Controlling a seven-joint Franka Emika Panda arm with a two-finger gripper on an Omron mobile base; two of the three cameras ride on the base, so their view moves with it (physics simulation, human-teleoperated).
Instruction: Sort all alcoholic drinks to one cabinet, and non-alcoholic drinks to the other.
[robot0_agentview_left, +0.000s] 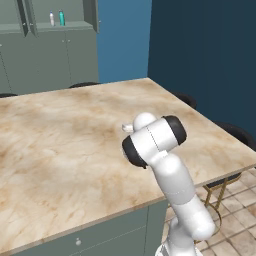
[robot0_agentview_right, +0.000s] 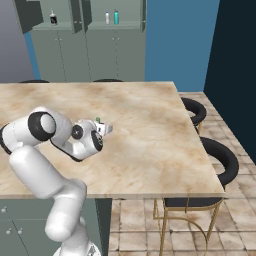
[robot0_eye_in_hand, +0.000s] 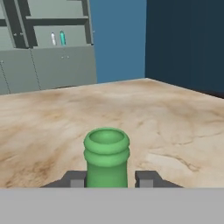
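Two distant cabinet bottles (robot0_eye_in_hand: 57, 38) stand beyond the gripper (robot0_eye_in_hand: 106, 179) clamping the green bottle (robot0_eye_in_hand: 106, 155).

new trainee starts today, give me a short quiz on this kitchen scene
1. True or false: the hand is shut on the green bottle.
2. Which two bottles share one cabinet shelf? A) white and teal B) white and black-labelled C) teal and green
3. Fill in: the black-labelled bottle stands in the cabinet to the ____ of the one with the white bottle and teal bottle, seen in the right base view.

Key: 1 true, the fingers flank its neck above the counter. 2 A. 3 left.
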